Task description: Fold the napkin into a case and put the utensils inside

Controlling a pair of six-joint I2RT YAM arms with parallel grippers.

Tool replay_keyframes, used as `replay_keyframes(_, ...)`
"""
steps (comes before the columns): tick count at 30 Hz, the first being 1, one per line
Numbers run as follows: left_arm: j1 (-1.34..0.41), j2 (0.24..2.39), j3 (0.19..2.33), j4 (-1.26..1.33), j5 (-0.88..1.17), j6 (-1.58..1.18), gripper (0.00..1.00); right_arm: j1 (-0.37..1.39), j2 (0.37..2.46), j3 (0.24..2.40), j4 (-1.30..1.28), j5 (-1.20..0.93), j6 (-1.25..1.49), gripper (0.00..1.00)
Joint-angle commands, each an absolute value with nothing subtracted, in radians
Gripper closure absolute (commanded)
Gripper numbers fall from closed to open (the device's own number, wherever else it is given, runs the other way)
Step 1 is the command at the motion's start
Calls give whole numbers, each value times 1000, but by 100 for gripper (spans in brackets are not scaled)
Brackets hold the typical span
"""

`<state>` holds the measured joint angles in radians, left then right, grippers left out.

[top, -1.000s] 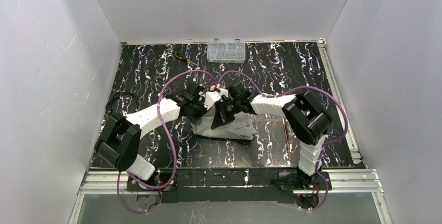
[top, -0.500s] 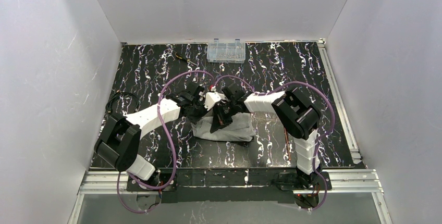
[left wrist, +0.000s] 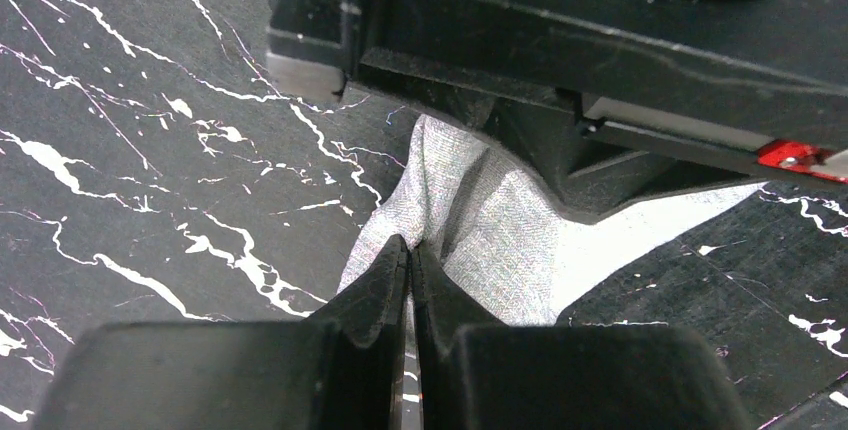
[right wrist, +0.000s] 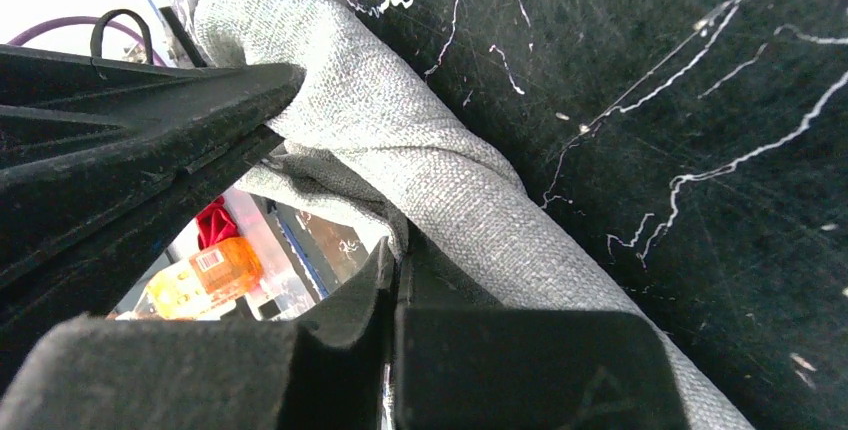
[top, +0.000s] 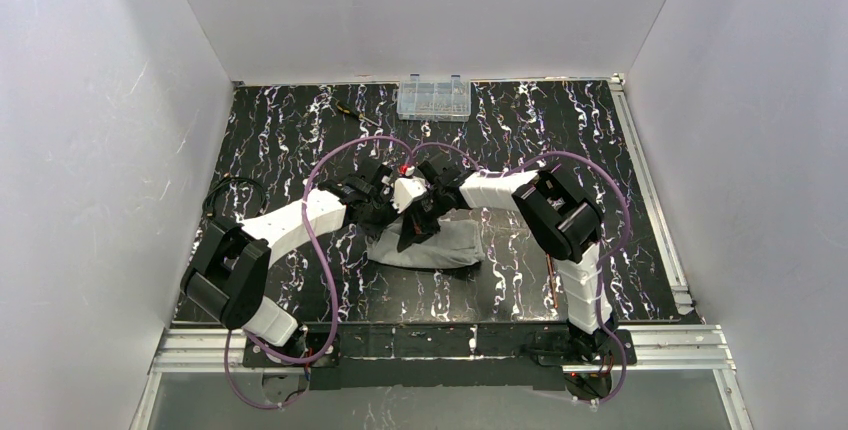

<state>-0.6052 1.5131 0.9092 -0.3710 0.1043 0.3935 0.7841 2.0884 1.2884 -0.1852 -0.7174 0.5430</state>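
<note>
Where both arms reach inward from their bases, the left arm (top: 300,218) lies low with its elbow out to the left, and the right arm (top: 560,215) folds sharply at a raised elbow. Between them the napkin (top: 440,247), a light-grey matte cloth with a visible weave, sits bunched and creased on the black white-veined tabletop (top: 300,140). A thin copper-brown utensil (top: 552,275) lies right of the napkin, partly behind the right arm. At the napkin's far-left edge the left fingers (left wrist: 385,280) are pressed together on a pinch of cloth, and the right fingers (right wrist: 520,360) clamp a rolled fold beside them. Far beyond the napkin are a screwdriver (top: 352,110) and a clear box (top: 433,97).
</note>
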Motion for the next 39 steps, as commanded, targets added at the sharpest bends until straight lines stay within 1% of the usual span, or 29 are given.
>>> replay_keyframes(1,-616,1491,918,-400,147,407,100,789,2087,1328,-210,-734,549,97)
replay_keyframes(4,-617,1489,911,-399,147,412,100,788,2072,1318,-203,-737,560,97)
replay_keyframes(9,-619,1487,903,-397,148,410,100,788,2070,1285,-74,-798,668,93)
replay_keyframes(17,-621,1489,902,-397,149,410,100,788,2084,1276,7,-845,735,94)
replay_keyframes(23,-621,1490,903,-402,150,415,100,788,2094,1147,252,-873,881,90)
replay_keyframes(28,-621,1492,905,-406,152,412,100,788,2091,1076,442,-863,1010,89)
replay_keyframes(29,-622,1494,905,-405,152,411,100,788,2093,1068,475,-862,1031,88)
replay_keyframes(31,-622,1494,905,-407,153,411,100,788,2093,1059,515,-861,1052,81)
replay_keyframes(32,-622,1495,906,-407,153,411,100,788,2095,1059,531,-866,1059,80)
replay_keyframes(35,-621,1496,907,-408,151,413,100,788,2105,1049,614,-875,1110,80)
replay_keyframes(39,-622,1497,907,-408,151,410,100,790,2135,1021,804,-887,1233,80)
